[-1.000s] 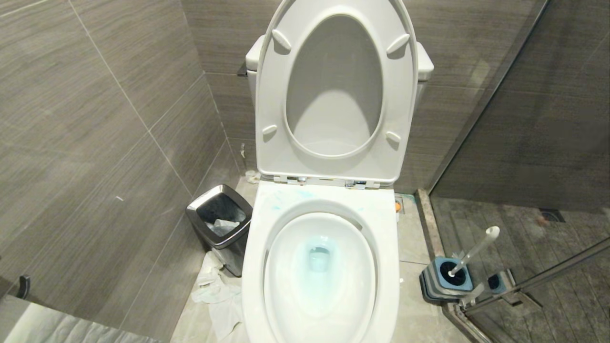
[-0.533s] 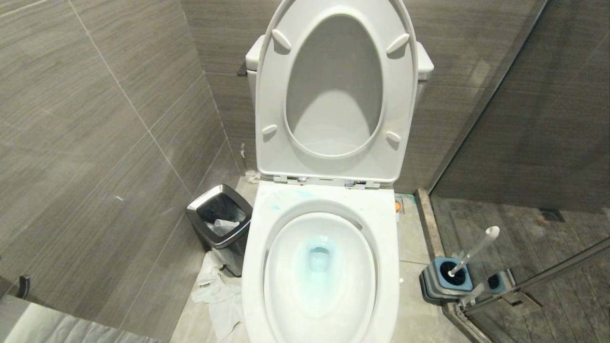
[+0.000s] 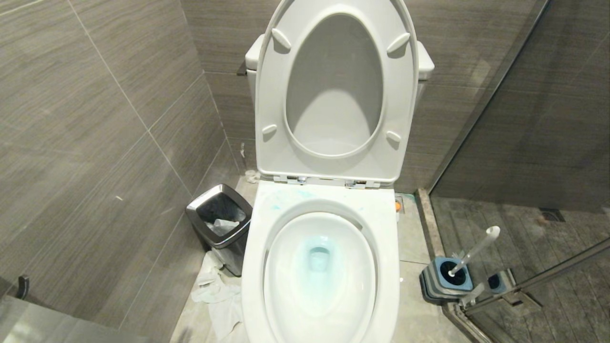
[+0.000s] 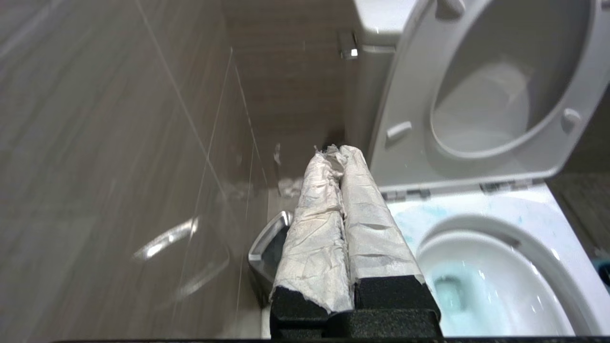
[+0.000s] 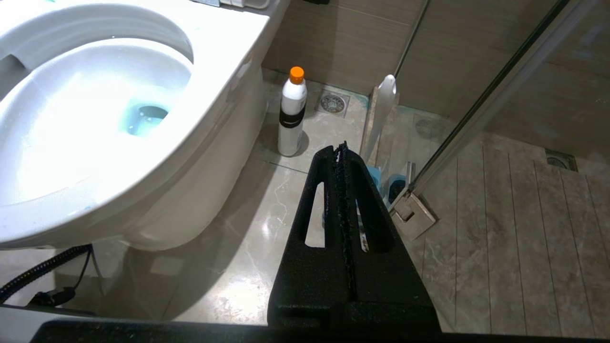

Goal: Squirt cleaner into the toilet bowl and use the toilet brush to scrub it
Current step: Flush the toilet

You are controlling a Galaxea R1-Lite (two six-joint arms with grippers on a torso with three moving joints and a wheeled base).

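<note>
The toilet brush (image 5: 384,102) is seen leaning upright just beyond the right gripper (image 5: 341,147), whose jaws are pressed together on nothing, nearer than the left gripper (image 4: 336,152), likewise closed.

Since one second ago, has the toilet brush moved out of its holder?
No. The toilet brush stands in its blue-and-grey holder beside the glass door frame, leaning the same way, with its white tip at the same place against the floor tiles.
</note>
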